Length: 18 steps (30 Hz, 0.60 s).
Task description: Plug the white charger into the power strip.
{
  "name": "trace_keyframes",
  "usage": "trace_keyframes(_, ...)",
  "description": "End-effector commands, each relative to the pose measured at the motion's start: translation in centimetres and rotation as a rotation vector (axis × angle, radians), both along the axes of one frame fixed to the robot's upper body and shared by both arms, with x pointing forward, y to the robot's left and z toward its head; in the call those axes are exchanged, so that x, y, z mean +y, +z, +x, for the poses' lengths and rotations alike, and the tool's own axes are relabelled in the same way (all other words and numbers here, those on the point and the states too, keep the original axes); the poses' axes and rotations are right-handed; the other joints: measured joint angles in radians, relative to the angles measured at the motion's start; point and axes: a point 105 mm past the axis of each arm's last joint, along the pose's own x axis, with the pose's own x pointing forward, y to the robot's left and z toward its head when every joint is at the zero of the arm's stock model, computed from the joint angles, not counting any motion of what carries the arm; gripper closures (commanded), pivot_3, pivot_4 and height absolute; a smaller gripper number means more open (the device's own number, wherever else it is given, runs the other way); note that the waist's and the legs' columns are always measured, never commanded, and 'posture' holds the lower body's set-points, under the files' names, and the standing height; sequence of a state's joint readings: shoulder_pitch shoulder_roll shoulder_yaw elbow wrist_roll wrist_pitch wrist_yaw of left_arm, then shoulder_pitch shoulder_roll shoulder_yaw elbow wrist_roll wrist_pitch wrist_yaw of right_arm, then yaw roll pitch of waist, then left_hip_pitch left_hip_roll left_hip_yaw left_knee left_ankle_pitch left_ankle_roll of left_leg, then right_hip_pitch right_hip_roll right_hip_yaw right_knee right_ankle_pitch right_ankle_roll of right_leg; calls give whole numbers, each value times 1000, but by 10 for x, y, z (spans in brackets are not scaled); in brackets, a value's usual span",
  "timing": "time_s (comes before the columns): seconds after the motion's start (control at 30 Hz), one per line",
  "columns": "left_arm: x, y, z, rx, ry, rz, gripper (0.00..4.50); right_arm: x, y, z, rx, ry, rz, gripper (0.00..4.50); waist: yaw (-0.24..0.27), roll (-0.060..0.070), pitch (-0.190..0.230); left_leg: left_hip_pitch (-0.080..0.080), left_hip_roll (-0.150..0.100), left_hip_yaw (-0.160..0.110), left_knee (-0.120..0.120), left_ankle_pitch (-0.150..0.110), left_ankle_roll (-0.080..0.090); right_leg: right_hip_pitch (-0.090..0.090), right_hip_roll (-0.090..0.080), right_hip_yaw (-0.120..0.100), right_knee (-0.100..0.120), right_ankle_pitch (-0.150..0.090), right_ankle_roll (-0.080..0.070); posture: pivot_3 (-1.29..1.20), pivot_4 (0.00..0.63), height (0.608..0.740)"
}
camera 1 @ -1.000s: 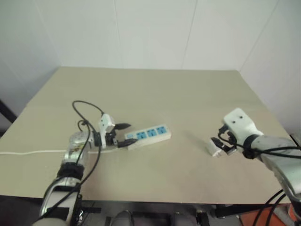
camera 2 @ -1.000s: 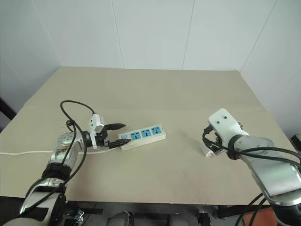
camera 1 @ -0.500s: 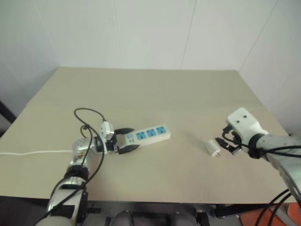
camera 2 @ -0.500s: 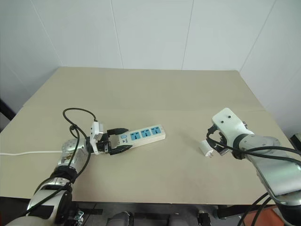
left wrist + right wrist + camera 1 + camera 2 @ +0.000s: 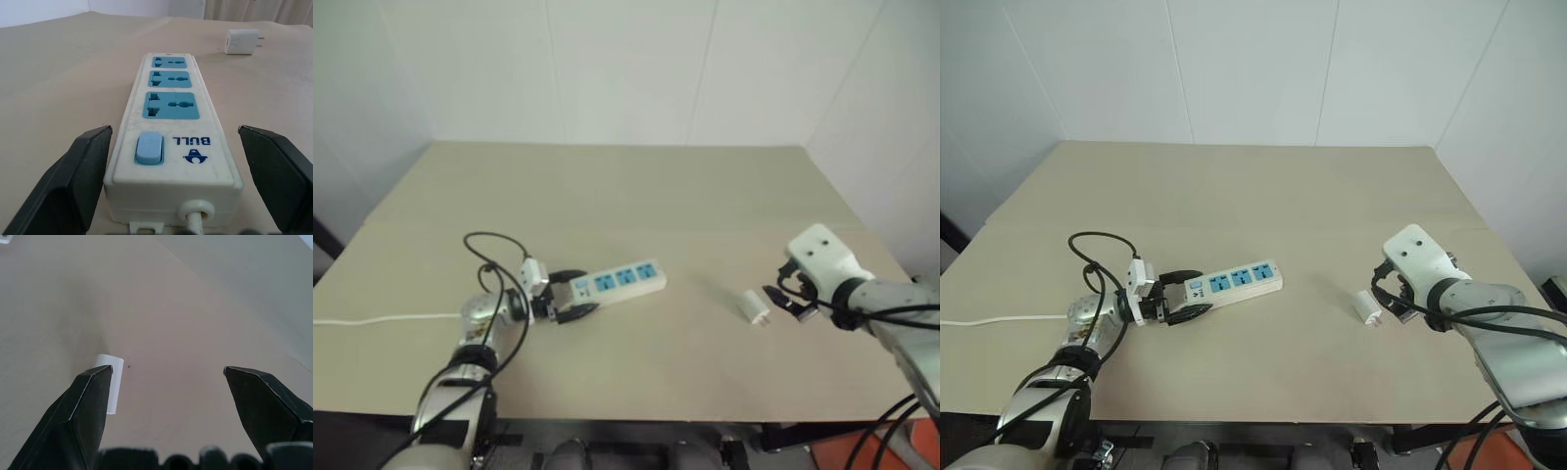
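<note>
The power strip (image 5: 619, 279) lies on the tan table (image 5: 636, 196), its three blue sockets facing up and its switch end toward my left arm. My left gripper (image 5: 570, 297) is open and low over the table. Its fingers (image 5: 73, 186) flank the strip's (image 5: 171, 142) switch end with a gap on each side. The white charger (image 5: 756, 306) lies on its side to the right of the strip, also seen as the charger (image 5: 241, 42) beyond the strip's far end. My right gripper (image 5: 788, 299) is open just right of the charger (image 5: 111, 382), which peeks from behind one finger (image 5: 83, 416).
The strip's white cord (image 5: 382, 317) runs left to the table's edge. White walls close off the table's back and right sides. The table's front edge lies close below both arms.
My left gripper has sunk toward the table and its fingers now straddle the strip's switch end. The right gripper has drawn slightly back from the charger.
</note>
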<state>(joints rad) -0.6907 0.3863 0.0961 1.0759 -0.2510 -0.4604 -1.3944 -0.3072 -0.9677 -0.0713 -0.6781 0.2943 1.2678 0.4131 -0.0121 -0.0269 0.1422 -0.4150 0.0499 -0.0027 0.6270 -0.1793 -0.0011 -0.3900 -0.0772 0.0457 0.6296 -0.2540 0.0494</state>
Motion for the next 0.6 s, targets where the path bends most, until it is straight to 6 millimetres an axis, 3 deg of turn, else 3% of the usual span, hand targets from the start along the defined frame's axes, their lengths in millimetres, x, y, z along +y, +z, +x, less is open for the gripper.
trace_keyframes(0.03, 1, 1, 0, -7, -5, 12, 20, -3, 17, 0, -74, 1, -29, 169, 0, 0, 0, 0, 0, 0, 0, 0, 0, 0, 0, 0, 0, 0, 0, 0, 150, 740)
trace_keyframes(0.3, 6, -4, -1, 23, 8, 23, 20, -3, 16, -1, -73, -1, -29, 169, -1, 1, 0, 0, 0, 0, 0, 0, 0, 0, 0, 0, 0, 0, 0, 0, 150, 740)
trace_keyframes(0.47, 5, -5, 0, 27, 12, 23, 1229, -1, 15, 0, -73, 2, -26, 169, -1, 1, -1, 0, 0, 0, 0, 0, 0, 0, 0, 0, 0, 0, 0, 0, 150, 740)
trace_keyframes(0.6, 2, -3, 2, 42, 12, 18, 1249, -1, 15, -1, -57, 3, -23, 169, -1, 1, -1, 0, 0, 0, 0, 0, 0, 0, 0, 0, 0, 0, 0, 0, 150, 740)
